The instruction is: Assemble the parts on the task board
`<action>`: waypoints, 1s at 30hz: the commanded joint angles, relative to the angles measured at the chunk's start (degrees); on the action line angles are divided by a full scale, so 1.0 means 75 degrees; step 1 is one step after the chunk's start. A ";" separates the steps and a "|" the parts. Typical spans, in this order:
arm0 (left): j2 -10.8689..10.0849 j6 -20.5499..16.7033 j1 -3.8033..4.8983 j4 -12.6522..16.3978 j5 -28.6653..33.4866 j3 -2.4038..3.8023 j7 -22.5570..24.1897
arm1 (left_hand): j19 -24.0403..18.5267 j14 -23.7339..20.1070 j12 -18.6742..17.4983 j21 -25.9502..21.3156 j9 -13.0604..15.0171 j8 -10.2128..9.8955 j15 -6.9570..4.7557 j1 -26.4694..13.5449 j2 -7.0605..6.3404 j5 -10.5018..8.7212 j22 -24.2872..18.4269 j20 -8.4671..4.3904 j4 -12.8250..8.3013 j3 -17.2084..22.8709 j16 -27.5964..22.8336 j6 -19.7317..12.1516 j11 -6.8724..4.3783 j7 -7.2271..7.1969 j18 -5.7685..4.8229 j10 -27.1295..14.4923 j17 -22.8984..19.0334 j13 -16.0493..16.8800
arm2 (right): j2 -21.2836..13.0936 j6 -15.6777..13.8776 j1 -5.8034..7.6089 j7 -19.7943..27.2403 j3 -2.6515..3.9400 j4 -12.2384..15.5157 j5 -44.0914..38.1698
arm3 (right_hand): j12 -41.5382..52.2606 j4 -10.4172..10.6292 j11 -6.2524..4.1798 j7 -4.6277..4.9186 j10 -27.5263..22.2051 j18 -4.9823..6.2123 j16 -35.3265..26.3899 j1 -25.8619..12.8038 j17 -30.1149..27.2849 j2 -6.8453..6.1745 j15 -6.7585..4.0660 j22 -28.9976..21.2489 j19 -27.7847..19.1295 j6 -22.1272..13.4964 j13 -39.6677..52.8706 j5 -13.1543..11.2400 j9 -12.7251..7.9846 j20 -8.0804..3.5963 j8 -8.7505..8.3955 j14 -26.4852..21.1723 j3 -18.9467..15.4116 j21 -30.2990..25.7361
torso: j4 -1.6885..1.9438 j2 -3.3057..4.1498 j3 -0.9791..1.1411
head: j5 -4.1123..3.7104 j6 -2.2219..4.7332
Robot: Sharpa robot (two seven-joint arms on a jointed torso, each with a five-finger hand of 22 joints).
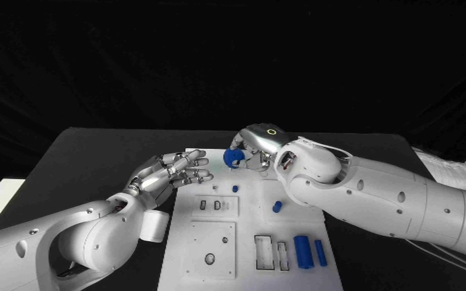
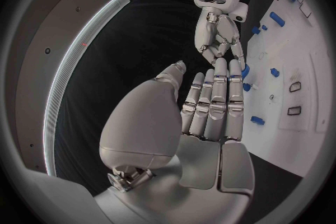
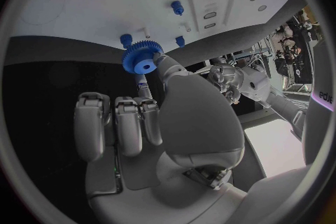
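Your right hand (image 1: 254,148) is reaching in over the far end of the board (image 1: 248,254), curled, pinching a blue gear (image 1: 233,158) between thumb and a finger; the right wrist view shows it clearly, gear (image 3: 142,60) up at the fingertips with the other fingers (image 3: 115,123) folded side by side below it. The gear hangs just above the board's far edge, not seated in anything. Your left hand (image 1: 175,172) sits at the board's left far corner, palm up-ish, fingers straight and close together, holding nothing; the left wrist view has those fingers (image 2: 213,103) pointing toward the right hand (image 2: 220,39). Counting loose blue parts on the board in the head view: two long pegs (image 1: 303,251) lying side by side near the right edge, one short peg (image 1: 278,205) mid-board, one tiny stud (image 1: 235,188) beyond it. So four, plus the gear. There may be another small blue bit under the right hand, but it's too hidden to say.
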 commanded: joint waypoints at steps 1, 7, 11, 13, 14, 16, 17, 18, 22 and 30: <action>0.0018 0.0103 0.0008 0.0020 0.0008 0.0005 0.0013 | -0.0009 -0.0019 -0.0047 -0.0050 -0.0001 -0.0052 0.0032 0.0060 0.0030 0.0016 -0.0013 0.0022 -0.0014 0.0029 -0.0046 0.0008 -0.0005 0.0020 0.0028 -0.0043 0.0011 -0.0001 | 0.0175 0.0073 -0.0079 -0.0110 -0.0017 -0.0122 -0.0364 | 0.0026 -0.0006 -0.0039 -0.0160 0.0807 -0.0155 0.0047 -0.0017 0.1897 0.0008 -0.0067 0.0165 0.0194 0.0210 0.2012 -0.0049 0.0029 -0.0059 -0.0045 0.0786 0.0069 0.0031 | 0.0000 0.0003 0.0004 | 0.0011 -0.0010; 0.0029 0.0120 0.0008 0.0032 0.0008 0.0005 0.0016 | -0.0009 -0.0020 -0.0047 -0.0051 -0.0001 -0.0053 0.0031 0.0063 0.0031 0.0015 -0.0014 0.0022 -0.0019 0.0038 -0.0050 0.0010 -0.0006 0.0019 0.0028 -0.0042 0.0013 -0.0001 | 0.0466 0.0339 -0.0181 -0.0067 -0.0043 -0.0387 -0.0393 | 0.0012 -0.0024 -0.0038 -0.0157 0.0799 -0.0155 0.0048 -0.0017 0.1901 0.0007 -0.0067 0.0165 0.0193 0.0207 0.2000 -0.0065 0.0028 -0.0059 -0.0052 0.0787 0.0086 0.0030 | 0.0005 0.0003 0.0005 | 0.0034 -0.0042; 0.0031 0.0121 0.0008 0.0031 0.0008 0.0005 0.0018 | -0.0009 -0.0020 -0.0047 -0.0051 -0.0001 -0.0053 0.0031 0.0063 0.0031 0.0015 -0.0014 0.0022 -0.0019 0.0038 -0.0050 0.0010 -0.0006 0.0019 0.0028 -0.0042 0.0013 -0.0001 | 0.0566 0.0523 -0.0229 -0.0052 -0.0064 -0.0502 -0.0398 | 0.0003 -0.0030 -0.0036 -0.0154 0.0794 -0.0155 0.0049 -0.0023 0.1904 0.0002 -0.0066 0.0164 0.0193 0.0203 0.1993 -0.0072 0.0026 -0.0059 -0.0057 0.0788 0.0092 0.0030 | -0.0015 0.0006 0.0012 | 0.0069 -0.0063; 0.0028 0.0120 0.0008 0.0030 0.0008 0.0005 0.0019 | -0.0009 -0.0020 -0.0047 -0.0051 -0.0001 -0.0053 0.0031 0.0063 0.0031 0.0015 -0.0014 0.0022 -0.0019 0.0038 -0.0050 0.0010 -0.0006 0.0019 0.0028 -0.0042 0.0013 -0.0001 | 0.0591 0.0606 -0.0246 -0.0056 -0.0071 -0.0542 -0.0401 | -0.0005 -0.0036 -0.0031 -0.0148 0.0789 -0.0155 0.0050 -0.0040 0.1905 -0.0007 -0.0064 0.0164 0.0192 0.0197 0.1986 -0.0083 0.0024 -0.0058 -0.0065 0.0788 0.0096 0.0029 | -0.0021 0.0010 0.0017 | 0.0057 -0.0053; 0.0026 0.0118 0.0008 0.0030 0.0008 0.0005 0.0020 | -0.0009 -0.0020 -0.0047 -0.0051 -0.0001 -0.0053 0.0031 0.0063 0.0031 0.0015 -0.0014 0.0022 -0.0019 0.0038 -0.0050 0.0010 -0.0006 0.0019 0.0028 -0.0042 0.0013 -0.0001 | 0.0600 0.0637 -0.0251 -0.0063 -0.0074 -0.0559 -0.0403 | -0.0008 -0.0039 -0.0029 -0.0145 0.0787 -0.0154 0.0048 -0.0050 0.1901 -0.0013 -0.0062 0.0160 0.0191 0.0194 0.1983 -0.0088 0.0023 -0.0057 -0.0069 0.0787 0.0097 0.0027 | -0.0027 0.0010 0.0019 | 0.0056 -0.0053; 0.0024 0.0119 0.0008 0.0030 0.0008 0.0005 0.0021 | -0.0009 -0.0020 -0.0047 -0.0051 -0.0001 -0.0053 0.0031 0.0063 0.0031 0.0015 -0.0014 0.0022 -0.0019 0.0038 -0.0050 0.0010 -0.0006 0.0019 0.0028 -0.0042 0.0013 -0.0001 | 0.0613 0.0674 -0.0260 -0.0095 -0.0079 -0.0586 -0.0424 | -0.0036 -0.0043 -0.0024 -0.0139 0.0771 -0.0152 0.0047 -0.0072 0.1899 -0.0025 -0.0059 0.0150 0.0187 0.0185 0.1960 -0.0098 0.0021 -0.0055 -0.0079 0.0787 0.0099 0.0022 | -0.0029 0.0008 0.0019 | 0.0056 -0.0047; 0.0022 0.0119 0.0008 0.0031 0.0008 0.0005 0.0021 | -0.0009 -0.0020 -0.0047 -0.0051 -0.0001 -0.0053 0.0031 0.0063 0.0031 0.0015 -0.0014 0.0022 -0.0019 0.0038 -0.0050 0.0010 -0.0006 0.0019 0.0028 -0.0042 0.0013 -0.0001 | 0.0620 0.0679 -0.0263 -0.0127 -0.0080 -0.0596 -0.0453 | -0.0057 -0.0046 -0.0020 -0.0135 0.0759 -0.0152 0.0048 -0.0084 0.1900 -0.0033 -0.0056 0.0149 0.0185 0.0176 0.1942 -0.0104 0.0018 -0.0053 -0.0087 0.0787 0.0101 0.0021 | -0.0031 0.0009 0.0020 | 0.0054 -0.0049; 0.0022 0.0120 0.0008 0.0032 0.0008 0.0005 0.0021 | -0.0009 -0.0020 -0.0047 -0.0051 -0.0001 -0.0053 0.0031 0.0063 0.0031 0.0015 -0.0014 0.0022 -0.0019 0.0038 -0.0050 0.0010 -0.0006 0.0019 0.0028 -0.0042 0.0013 -0.0001 | 0.0625 0.0681 -0.0265 -0.0156 -0.0081 -0.0602 -0.0478 | -0.0080 -0.0050 -0.0017 -0.0131 0.0745 -0.0153 0.0047 -0.0095 0.1899 -0.0039 -0.0053 0.0150 0.0185 0.0166 0.1923 -0.0110 0.0016 -0.0052 -0.0095 0.0787 0.0103 0.0021 | -0.0028 0.0008 0.0018 | 0.0043 -0.0044; 0.0023 0.0121 0.0009 0.0030 0.0008 0.0005 0.0016 | -0.0009 -0.0020 -0.0047 -0.0051 -0.0001 -0.0053 0.0031 0.0063 0.0031 0.0015 -0.0014 0.0022 -0.0019 0.0038 -0.0050 0.0010 -0.0006 0.0019 0.0028 -0.0042 0.0013 -0.0001 | 0.0647 0.0680 -0.0273 -0.0312 -0.0084 -0.0631 -0.0577 | -0.0180 -0.0056 0.0013 -0.0096 0.0687 -0.0147 0.0040 -0.0197 0.1879 -0.0100 -0.0030 0.0120 0.0172 0.0093 0.1841 -0.0187 -0.0003 -0.0036 -0.0156 0.0782 0.0098 0.0005 | -0.0014 0.0004 0.0019 | 0.0036 -0.0041; 0.0022 0.0165 0.0009 0.0024 0.0008 0.0005 -0.0052 | -0.0011 -0.0024 -0.0048 -0.0053 -0.0001 -0.0056 0.0032 0.0062 0.0028 0.0013 -0.0017 0.0023 -0.0023 0.0044 -0.0056 0.0011 -0.0005 0.0020 0.0028 -0.0042 0.0015 -0.0001 | 0.0711 0.0442 -0.0275 -0.0440 -0.0085 -0.0698 -0.0582 | -0.0770 0.0275 0.0232 0.0150 0.0335 -0.0137 0.0051 -0.0750 0.1911 -0.0185 0.0157 0.0046 0.0133 -0.0716 0.1381 -0.1298 -0.0081 0.0120 -0.0641 0.0788 -0.0038 -0.0038 | -0.0021 0.0008 0.0020 | 0.0030 -0.0024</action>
